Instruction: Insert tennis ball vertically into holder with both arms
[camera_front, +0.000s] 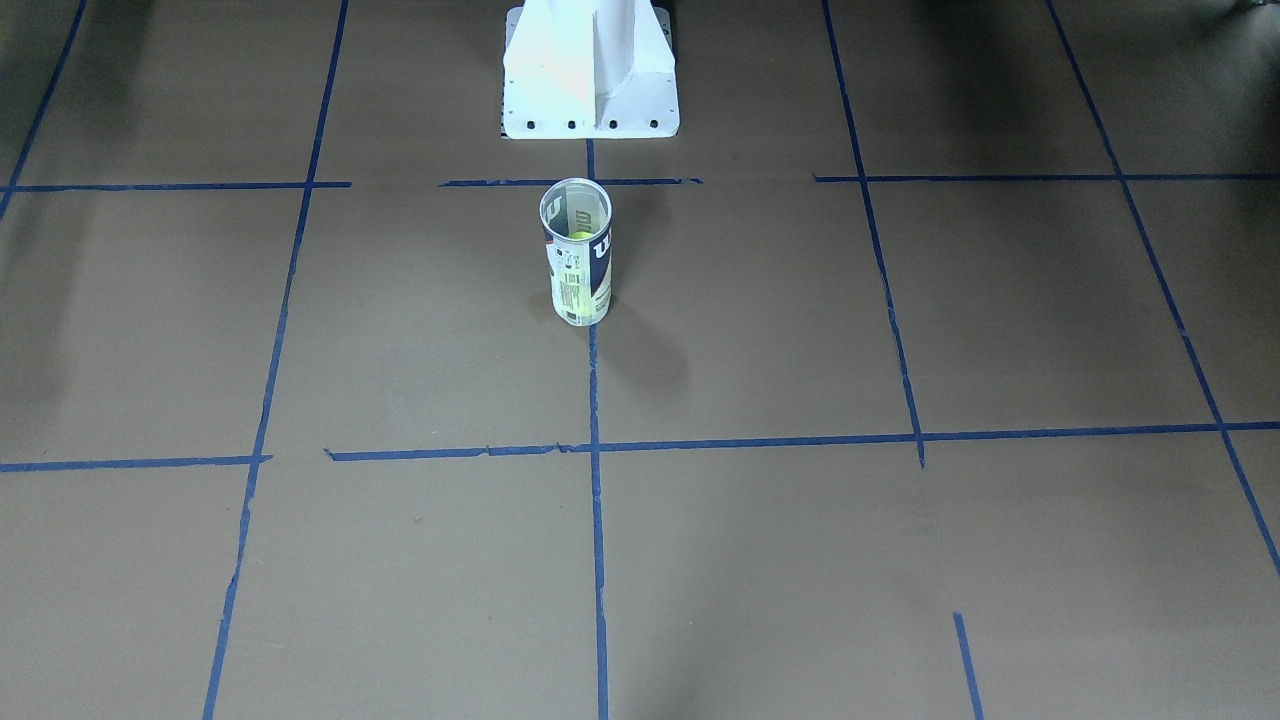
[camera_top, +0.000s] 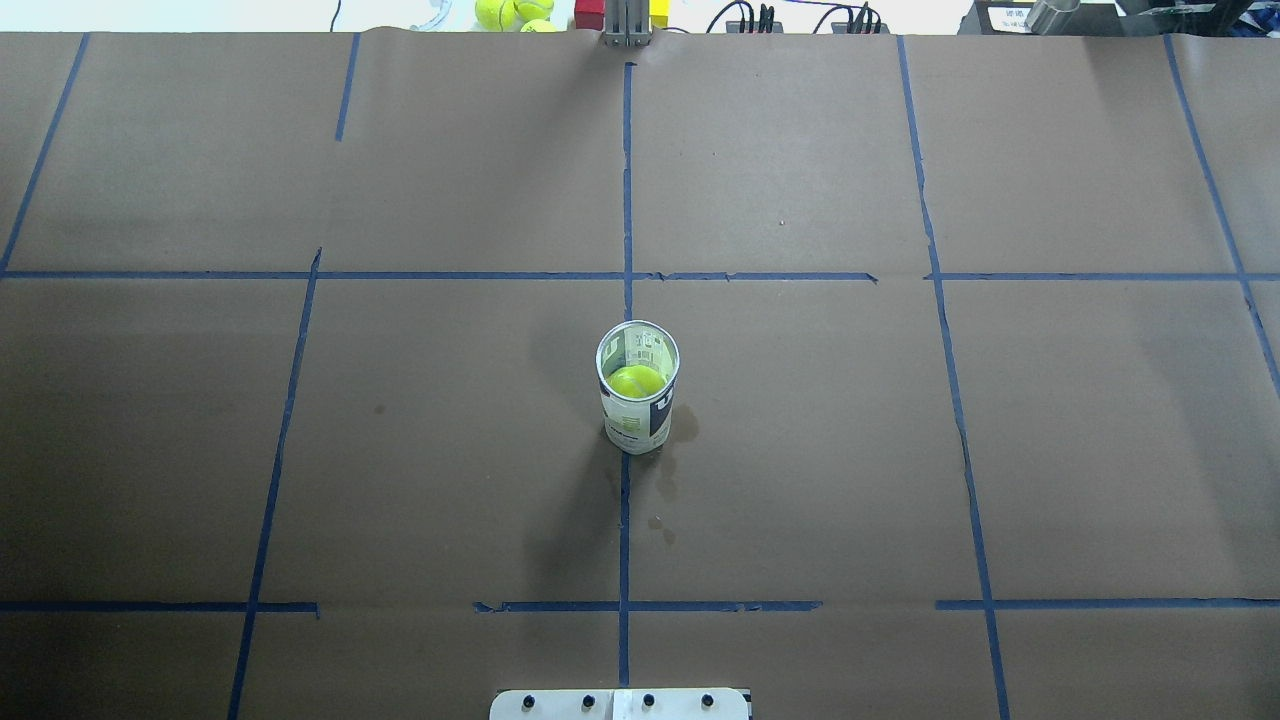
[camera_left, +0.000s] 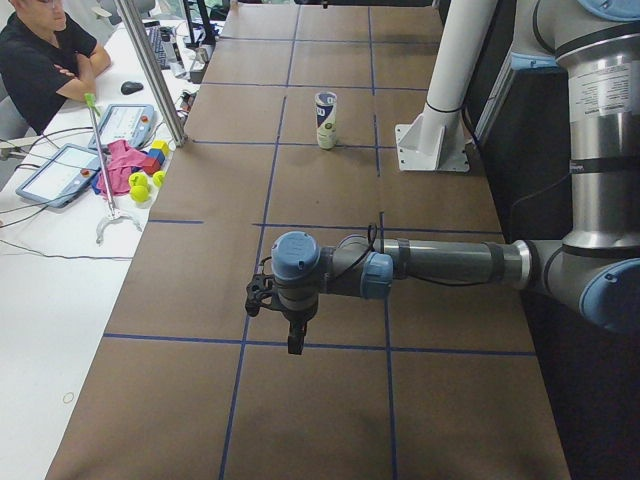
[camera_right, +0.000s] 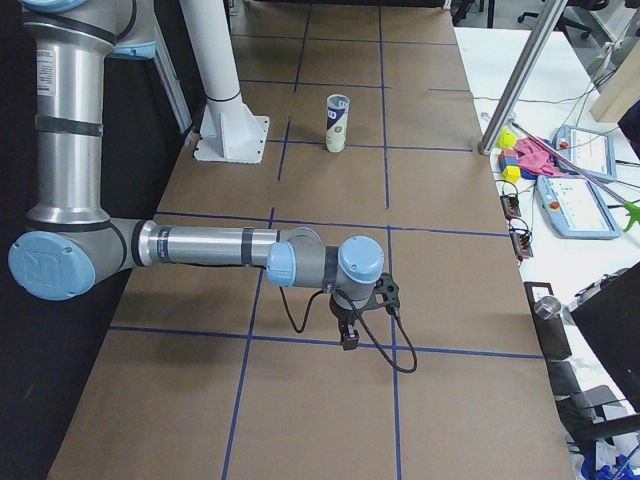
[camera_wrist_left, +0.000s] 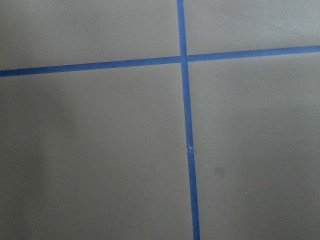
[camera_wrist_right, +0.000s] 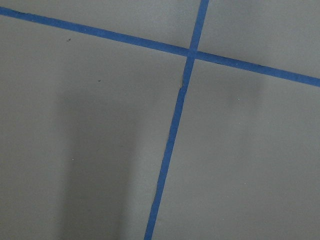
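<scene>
The holder (camera_top: 637, 392), a clear can with a navy and white label, stands upright with its mouth open at the table's middle, near the robot's base; it also shows in the front view (camera_front: 578, 262) and both side views (camera_left: 325, 120) (camera_right: 338, 123). The tennis ball (camera_top: 636, 380) lies inside it, seen through the open top and faintly in the front view (camera_front: 582, 235). My left gripper (camera_left: 293, 345) hangs over the table's left end, far from the holder. My right gripper (camera_right: 349, 340) hangs over the right end. I cannot tell whether either is open or shut. Both wrist views show only brown paper and blue tape.
The white pedestal (camera_front: 590, 70) stands just behind the holder. Spare tennis balls (camera_top: 515, 12) and coloured blocks (camera_left: 152, 160) lie beyond the table's far edge. A metal post (camera_left: 150, 70) stands at that edge. A seated person (camera_left: 40, 60) and tablets are on the side desk.
</scene>
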